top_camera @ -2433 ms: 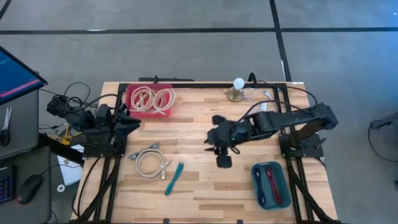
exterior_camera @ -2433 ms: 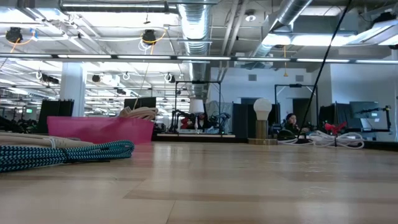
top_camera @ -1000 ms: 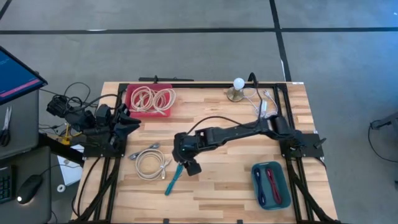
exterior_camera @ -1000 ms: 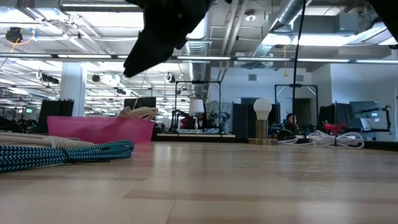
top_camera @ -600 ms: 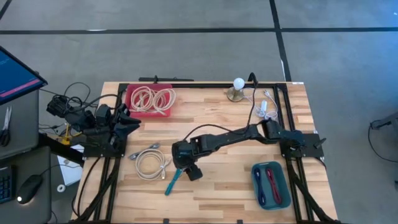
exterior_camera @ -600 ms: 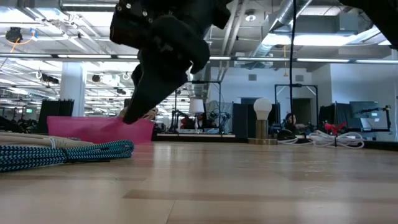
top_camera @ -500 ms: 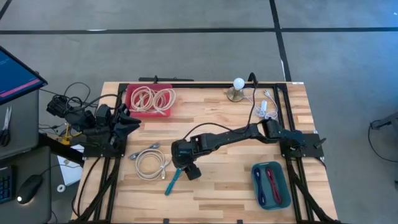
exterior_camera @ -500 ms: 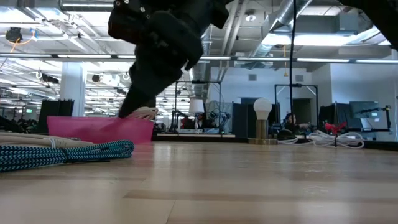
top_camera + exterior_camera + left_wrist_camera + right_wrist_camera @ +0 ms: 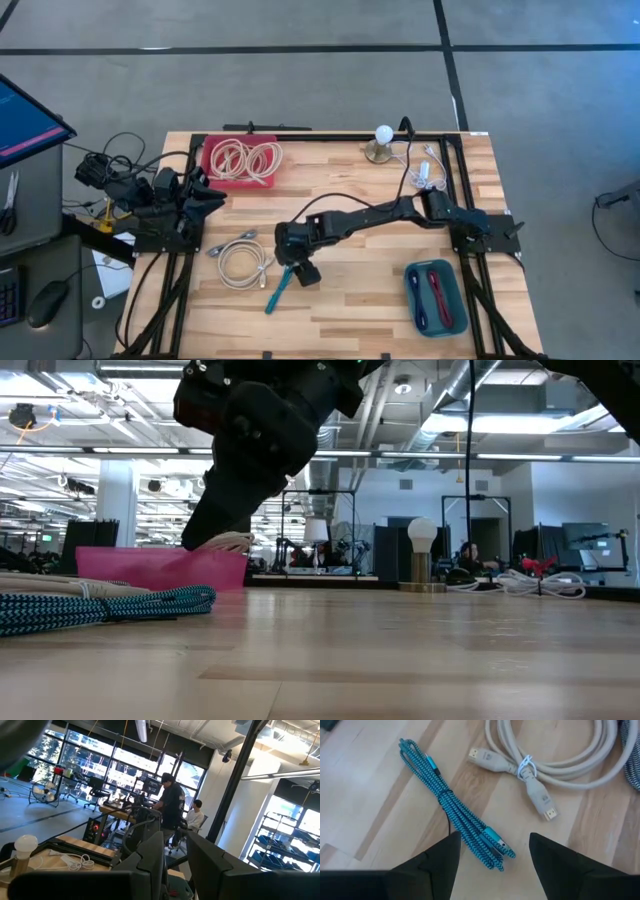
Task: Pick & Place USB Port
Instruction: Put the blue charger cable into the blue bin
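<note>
A teal braided USB cable [image 9: 279, 288] lies bundled flat on the wooden table; in the right wrist view the teal cable [image 9: 454, 812] runs just ahead of the fingers. My right gripper [image 9: 298, 268] hovers above the cable's far end, open [image 9: 492, 862], one finger to each side of the connector end and touching nothing. In the low view the right gripper [image 9: 250, 455] hangs well above the teal cable [image 9: 120, 603]. My left gripper [image 9: 210, 197] waits at the table's left edge, with a narrow gap between its fingers [image 9: 176, 865].
A coiled beige cable [image 9: 240, 262] lies just left of the teal one, close beside it in the right wrist view [image 9: 540, 765]. A pink tray [image 9: 210, 172] of white cables sits far left. A teal tray [image 9: 437, 272] holding cables sits near right. A bulb lamp [image 9: 382, 138] stands at the far edge.
My right arm has reached a little farther toward the table's left and come down over the teal cable's far end. It stays open. The cables have not moved.
</note>
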`<action>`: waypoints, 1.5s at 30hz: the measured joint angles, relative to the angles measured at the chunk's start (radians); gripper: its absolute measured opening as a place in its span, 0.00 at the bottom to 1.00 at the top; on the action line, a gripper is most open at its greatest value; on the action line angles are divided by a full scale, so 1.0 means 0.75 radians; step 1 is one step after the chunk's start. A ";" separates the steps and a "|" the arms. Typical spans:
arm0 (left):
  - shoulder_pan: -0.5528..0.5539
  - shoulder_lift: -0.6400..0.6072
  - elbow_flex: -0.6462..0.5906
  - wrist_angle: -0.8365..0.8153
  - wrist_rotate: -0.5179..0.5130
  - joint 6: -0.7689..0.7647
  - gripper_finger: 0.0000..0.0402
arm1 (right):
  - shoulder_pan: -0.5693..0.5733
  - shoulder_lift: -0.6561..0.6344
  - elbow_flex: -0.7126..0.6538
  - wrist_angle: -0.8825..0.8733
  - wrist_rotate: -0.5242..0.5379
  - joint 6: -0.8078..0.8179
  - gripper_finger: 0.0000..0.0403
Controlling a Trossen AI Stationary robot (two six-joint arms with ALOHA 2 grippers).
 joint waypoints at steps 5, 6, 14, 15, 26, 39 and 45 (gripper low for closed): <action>0.000 0.000 0.000 0.000 0.000 0.000 0.21 | -0.001 0.001 0.000 0.012 0.000 0.000 0.57; 0.000 0.000 0.000 0.000 0.000 0.000 0.21 | -0.001 0.004 0.000 0.011 0.000 0.001 0.57; 0.000 0.000 0.000 0.000 0.000 0.000 0.21 | 0.007 0.121 -0.001 0.050 -0.013 0.047 0.57; 0.000 0.000 0.000 0.001 0.000 0.000 0.21 | 0.011 0.131 0.000 0.066 -0.011 0.047 0.57; 0.000 0.000 0.000 0.000 0.000 0.000 0.21 | 0.011 0.132 0.000 0.095 0.010 0.046 0.29; 0.000 0.000 0.000 -0.009 0.000 -0.001 0.21 | 0.004 0.119 0.021 -0.010 -0.009 0.024 0.02; 0.000 0.000 0.000 -0.010 0.000 -0.004 0.21 | -0.017 0.086 0.097 -0.171 -0.015 -0.005 0.01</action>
